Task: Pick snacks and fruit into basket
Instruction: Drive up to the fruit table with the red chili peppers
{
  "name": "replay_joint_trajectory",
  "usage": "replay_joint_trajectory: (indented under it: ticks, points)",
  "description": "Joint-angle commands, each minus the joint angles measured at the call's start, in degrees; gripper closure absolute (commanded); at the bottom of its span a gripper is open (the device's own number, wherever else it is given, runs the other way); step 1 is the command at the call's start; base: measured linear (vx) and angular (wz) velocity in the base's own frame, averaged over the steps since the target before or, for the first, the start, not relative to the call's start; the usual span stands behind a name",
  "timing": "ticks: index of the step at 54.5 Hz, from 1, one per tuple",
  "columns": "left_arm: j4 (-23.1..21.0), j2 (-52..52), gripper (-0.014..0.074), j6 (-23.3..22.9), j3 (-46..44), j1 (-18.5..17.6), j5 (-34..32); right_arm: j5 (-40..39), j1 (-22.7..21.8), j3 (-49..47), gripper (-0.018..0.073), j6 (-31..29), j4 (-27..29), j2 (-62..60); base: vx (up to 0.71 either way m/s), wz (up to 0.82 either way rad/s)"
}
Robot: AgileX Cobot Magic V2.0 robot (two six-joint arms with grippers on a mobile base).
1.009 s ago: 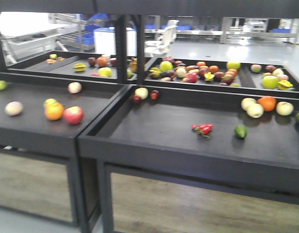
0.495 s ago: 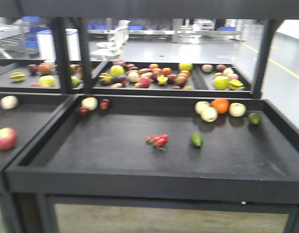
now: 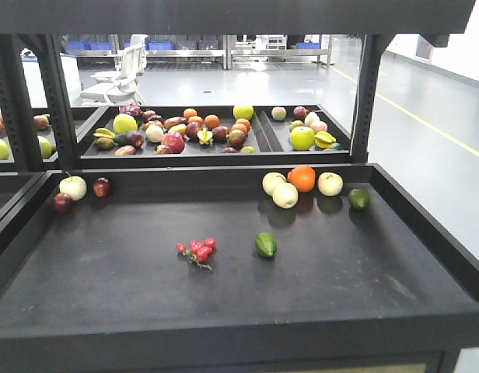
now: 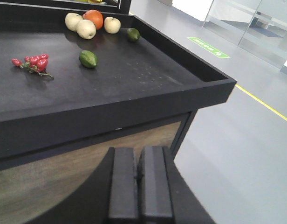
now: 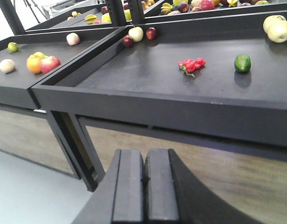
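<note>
Left gripper (image 4: pixel 139 179) and right gripper (image 5: pixel 145 184): both closed, empty, low in front of the fruit tray.

Each gripper has its fingers pressed together with nothing between them, and each hangs below the front rim of the black tray (image 3: pixel 224 342). Near the tray's middle lies the bunch of small red fruits (image 3: pixel 197 250). Just beside it, to the right and not touching, is the green oval fruit (image 3: pixel 266 245). Pale apples (image 3: pixel 284 194) and an orange (image 3: pixel 302 178) sit by the back edge. The bunch looks light and easily bruised, and berries may pull off, so a gentle pinch at the stem or across the cluster seems safest. The green fruit looks firm, smooth and prone to rolling, so it is best gripped across its narrow width. No basket or snacks are in view.
</note>
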Motion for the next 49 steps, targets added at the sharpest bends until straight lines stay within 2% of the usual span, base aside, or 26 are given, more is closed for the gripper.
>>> replay_joint_trajectory:
  ticks: [1,49]
  points:
    - [-0.6,0.0,0.0594,-0.4,-1.5,0.0,-3.3,-4.5,-0.2,-1.8,0.0567,-0.4,-0.1,0.5,0.25,0.04]
    - [-0.6,0.0,0.0594,-0.4,-1.5,0.0,-3.3,-4.4,-0.2,-1.8,0.0567,-0.4,-0.1,0.5,0.22,0.02]
